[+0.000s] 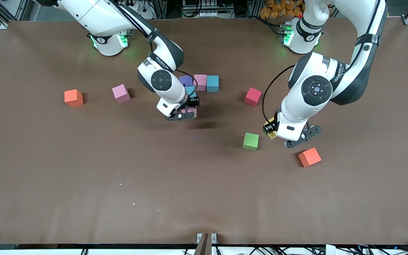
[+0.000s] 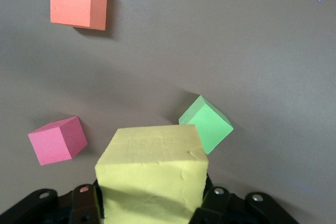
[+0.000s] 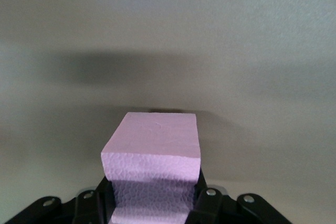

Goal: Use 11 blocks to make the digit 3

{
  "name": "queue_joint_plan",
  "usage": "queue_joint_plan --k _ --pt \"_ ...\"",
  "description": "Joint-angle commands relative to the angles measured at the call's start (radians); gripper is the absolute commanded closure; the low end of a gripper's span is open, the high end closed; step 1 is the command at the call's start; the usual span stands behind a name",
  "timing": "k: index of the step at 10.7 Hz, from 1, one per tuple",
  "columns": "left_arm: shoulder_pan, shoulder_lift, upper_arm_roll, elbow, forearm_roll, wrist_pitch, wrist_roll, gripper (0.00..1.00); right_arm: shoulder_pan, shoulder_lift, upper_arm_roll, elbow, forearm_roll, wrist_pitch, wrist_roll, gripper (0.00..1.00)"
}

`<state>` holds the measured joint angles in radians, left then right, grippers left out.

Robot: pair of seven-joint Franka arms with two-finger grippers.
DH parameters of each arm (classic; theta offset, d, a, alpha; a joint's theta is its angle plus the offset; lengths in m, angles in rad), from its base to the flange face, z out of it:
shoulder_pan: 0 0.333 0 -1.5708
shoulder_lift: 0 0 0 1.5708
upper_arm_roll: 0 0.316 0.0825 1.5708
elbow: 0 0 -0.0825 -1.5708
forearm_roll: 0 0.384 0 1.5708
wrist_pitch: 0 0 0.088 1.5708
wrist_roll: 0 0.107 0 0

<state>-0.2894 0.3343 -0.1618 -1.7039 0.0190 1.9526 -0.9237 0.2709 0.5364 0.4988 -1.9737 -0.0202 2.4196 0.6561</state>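
**Two claws, each clamped on a cube**

A short row of cubes, purple (image 1: 185,80), pink (image 1: 200,82) and blue (image 1: 212,83), ran along the table's length near mid-table; another blue cube (image 1: 190,90) sat just nearer the front camera, partly hidden. The right claw (image 1: 184,112) held a pink block (image 3: 152,153) squarely just above the table beside that group. The left claw (image 1: 274,131) gripped a yellow block (image 2: 151,174) in the air, above the table beside the green cube (image 1: 251,141). A crimson cube (image 1: 253,96), a lone pink cube (image 1: 121,93) and two orange cubes (image 1: 73,97) (image 1: 309,157) lay scattered. The table (image 1: 119,198) wore brown matte cloth. Lettering on the arms was unreadable.
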Motion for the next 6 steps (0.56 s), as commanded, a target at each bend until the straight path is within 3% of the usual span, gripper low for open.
queue_joint_plan --k 1,6 --pt "0.004 -0.026 -0.002 -0.017 -0.020 -0.017 0.022 0.85 0.011 0.030 -0.002 0.018 -0.003 -0.002 0.017 1.00" --pt "0.003 -0.023 -0.004 -0.017 -0.022 -0.017 0.022 0.84 0.033 0.051 -0.002 0.016 -0.006 0.000 0.019 1.00"
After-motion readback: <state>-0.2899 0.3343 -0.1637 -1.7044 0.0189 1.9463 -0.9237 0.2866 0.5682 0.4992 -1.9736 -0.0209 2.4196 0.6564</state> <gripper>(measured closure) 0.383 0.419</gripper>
